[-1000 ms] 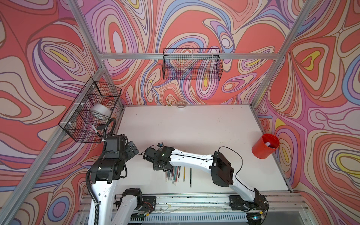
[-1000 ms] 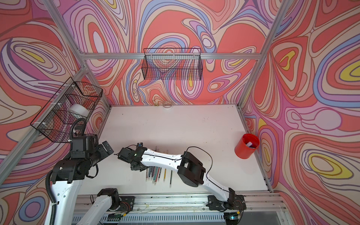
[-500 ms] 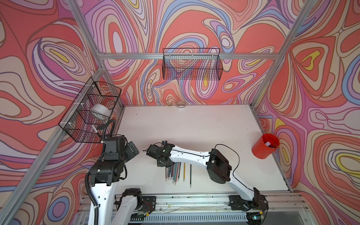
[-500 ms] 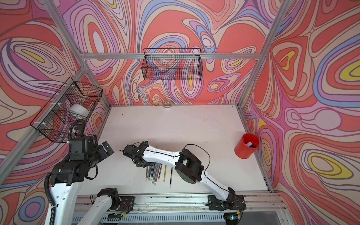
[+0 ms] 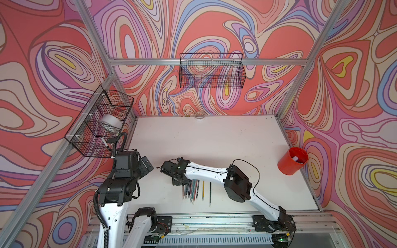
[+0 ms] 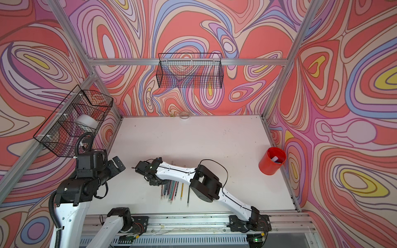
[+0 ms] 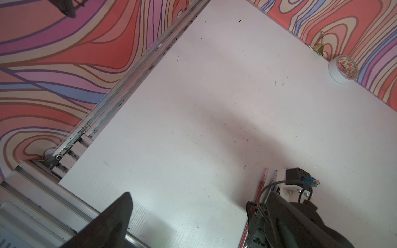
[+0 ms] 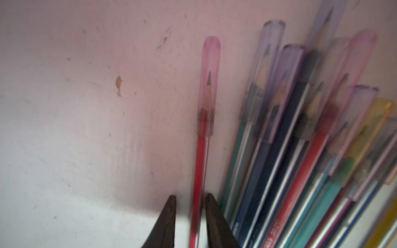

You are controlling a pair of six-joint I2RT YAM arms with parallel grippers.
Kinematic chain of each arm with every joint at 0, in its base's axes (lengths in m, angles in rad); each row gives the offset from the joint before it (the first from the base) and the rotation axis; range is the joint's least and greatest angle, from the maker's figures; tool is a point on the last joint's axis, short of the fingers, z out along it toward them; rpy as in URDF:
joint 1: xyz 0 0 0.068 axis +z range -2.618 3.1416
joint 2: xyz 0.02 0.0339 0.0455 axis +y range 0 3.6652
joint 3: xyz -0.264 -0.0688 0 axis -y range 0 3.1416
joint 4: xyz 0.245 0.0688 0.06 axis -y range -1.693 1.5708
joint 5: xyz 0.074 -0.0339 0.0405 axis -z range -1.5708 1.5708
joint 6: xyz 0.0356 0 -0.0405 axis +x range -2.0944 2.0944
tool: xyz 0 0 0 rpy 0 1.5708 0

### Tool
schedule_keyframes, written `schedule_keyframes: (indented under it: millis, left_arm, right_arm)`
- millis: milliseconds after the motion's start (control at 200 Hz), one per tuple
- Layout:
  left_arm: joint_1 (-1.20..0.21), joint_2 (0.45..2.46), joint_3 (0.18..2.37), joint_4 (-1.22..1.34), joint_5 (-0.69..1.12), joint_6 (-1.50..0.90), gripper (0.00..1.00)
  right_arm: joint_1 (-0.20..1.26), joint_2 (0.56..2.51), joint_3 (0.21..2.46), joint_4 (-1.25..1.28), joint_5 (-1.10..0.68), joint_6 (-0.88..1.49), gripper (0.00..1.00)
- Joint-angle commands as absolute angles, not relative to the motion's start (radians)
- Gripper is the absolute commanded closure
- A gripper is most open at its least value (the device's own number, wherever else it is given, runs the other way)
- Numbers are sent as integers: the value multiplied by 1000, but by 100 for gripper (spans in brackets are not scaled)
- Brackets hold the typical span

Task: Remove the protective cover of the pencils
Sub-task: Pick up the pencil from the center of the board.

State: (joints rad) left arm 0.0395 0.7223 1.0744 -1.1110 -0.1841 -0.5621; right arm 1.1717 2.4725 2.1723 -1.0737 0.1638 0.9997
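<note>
Here, the pencils (image 5: 193, 190) lie side by side near the front edge of the bench (image 5: 214, 139). The right claw (image 8: 190, 195), narrowly parted, straddles a red pencil (image 8: 198, 171) without clamping it; its pink cover (image 8: 210, 64) is still on. The left claw (image 5: 148, 165) hangs wide open, empty. Farther back stands a red cup (image 5: 290, 169).

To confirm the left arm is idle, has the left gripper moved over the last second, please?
No. The left gripper holds the same spot by the side-wall wire basket, jaws open.
</note>
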Motion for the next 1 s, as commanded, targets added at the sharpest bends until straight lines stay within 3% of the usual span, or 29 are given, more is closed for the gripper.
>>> schedule_keyframes:
  millis: [0,170,416,596,856,996]
  left_arm:
    - [45,710,1068,-1130,-197,-578,0]
    - [44,699,1067,-1129,-197,-579,0]
    - [45,703,1066,-1130,-199,-579,0]
    - [44,702,1067,-1128,-200,-578,0]
    - [45,759,1119,-1170,-178,-595,0]
    - [45,790,1101,-1142,-64,-638,0]
  right_arm:
    - [1166,2515,2195,-1124,164,1009,74]
    - [1165,2565,2254,-1205,154,1015,74]
    - [1165,2578,2263,-1227,150,1022,86]
    - [1165,2574,2261,-1217,150,1020,89]
    - [1163,2462,2168,-1056,89,1010,90]
    - [1163,2392,2148,-997,63,997,90]
